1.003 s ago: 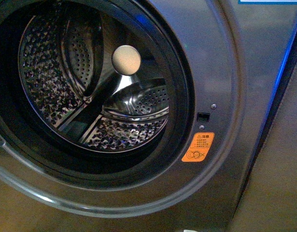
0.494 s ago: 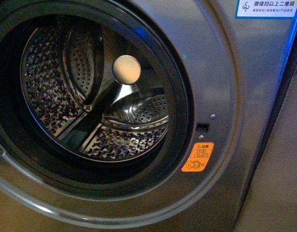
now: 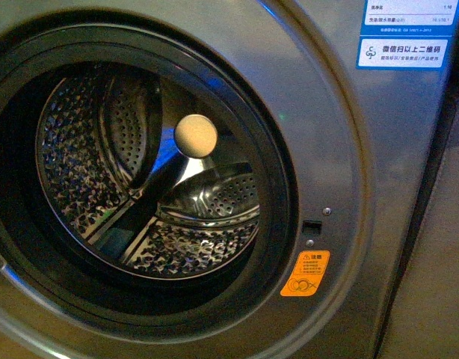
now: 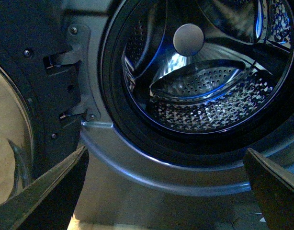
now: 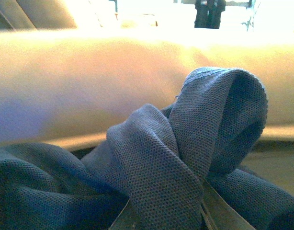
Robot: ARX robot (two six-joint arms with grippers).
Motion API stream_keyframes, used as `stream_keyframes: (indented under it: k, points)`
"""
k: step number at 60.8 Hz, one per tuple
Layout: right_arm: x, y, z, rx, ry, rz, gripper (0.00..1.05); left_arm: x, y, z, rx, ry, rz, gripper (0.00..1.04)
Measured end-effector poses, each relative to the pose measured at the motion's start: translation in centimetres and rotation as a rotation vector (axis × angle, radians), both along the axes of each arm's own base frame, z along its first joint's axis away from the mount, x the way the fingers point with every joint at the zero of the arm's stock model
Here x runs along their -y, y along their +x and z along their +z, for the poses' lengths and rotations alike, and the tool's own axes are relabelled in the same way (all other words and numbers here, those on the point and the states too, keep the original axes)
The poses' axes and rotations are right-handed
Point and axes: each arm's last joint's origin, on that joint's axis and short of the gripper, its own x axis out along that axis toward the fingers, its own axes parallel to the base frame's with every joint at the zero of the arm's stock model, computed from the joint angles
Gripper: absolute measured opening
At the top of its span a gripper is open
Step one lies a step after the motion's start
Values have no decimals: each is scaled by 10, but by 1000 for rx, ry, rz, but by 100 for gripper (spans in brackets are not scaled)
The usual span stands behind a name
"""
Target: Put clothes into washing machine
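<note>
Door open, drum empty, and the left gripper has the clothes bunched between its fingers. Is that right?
Not quite: the right gripper holds the clothes, as the right wrist view shows. The left gripper is open and empty, facing the washing machine. The door is open and the drum empty, as stated.
</note>
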Motion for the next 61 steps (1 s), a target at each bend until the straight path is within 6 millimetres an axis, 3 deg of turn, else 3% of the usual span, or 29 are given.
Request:
stream_keyframes:
  k: [16,24,29,48,61]
  points:
    - [-70,25,95,159,-95,184,10,0,0,0,0,0,0,98]
    - [-125,34,151,255,-144,289,9,0,0,0,0,0,0,98]
    - [-161,39,175,285,-131,360,9,0,0,0,0,0,0,98]
    - [-261,64,207,296,-60,552,9,0,0,0,0,0,0,98]
    - [-335,76,211,278,-54,677,9,0,0,0,0,0,0,98]
